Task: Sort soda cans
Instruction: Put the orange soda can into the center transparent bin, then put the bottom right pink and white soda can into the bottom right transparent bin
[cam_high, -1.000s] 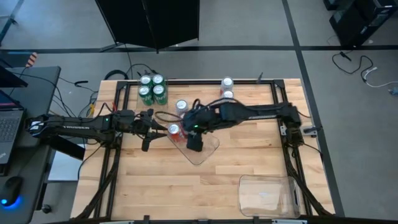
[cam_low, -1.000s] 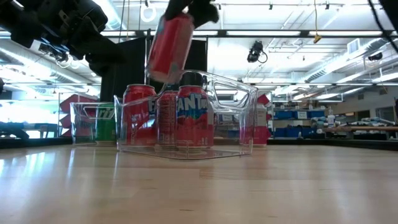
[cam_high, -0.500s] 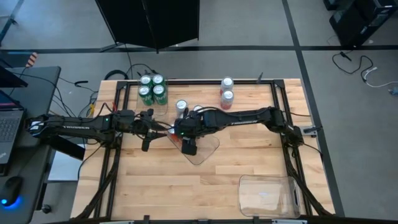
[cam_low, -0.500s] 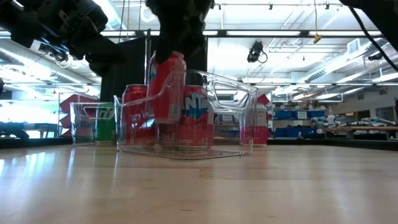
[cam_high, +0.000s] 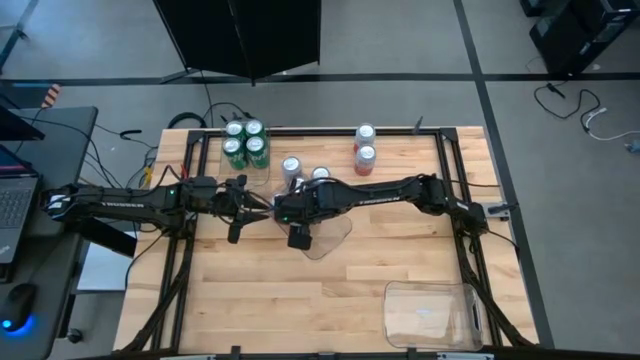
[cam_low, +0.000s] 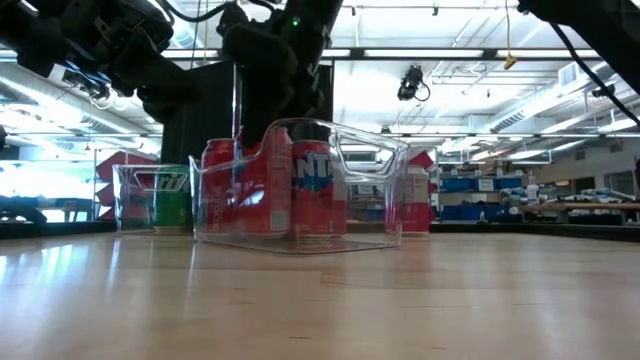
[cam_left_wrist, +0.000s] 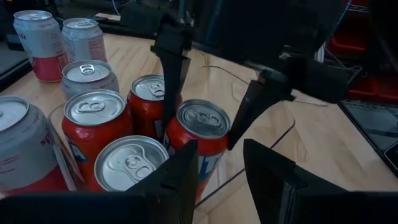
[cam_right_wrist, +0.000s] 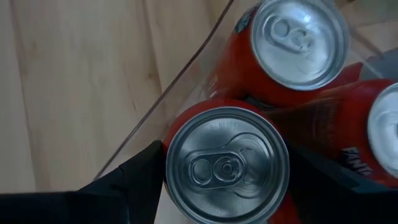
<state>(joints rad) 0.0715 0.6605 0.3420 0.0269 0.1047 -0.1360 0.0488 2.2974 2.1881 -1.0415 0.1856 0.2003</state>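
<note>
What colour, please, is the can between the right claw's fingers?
Red, with a silver top; the can shows best in the right wrist view.

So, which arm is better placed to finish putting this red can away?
Right, probably: the right gripper clasps the red can in its jaws, down in the tray beside three others, so it need only release. The left gripper hangs open beside the tray.
</note>
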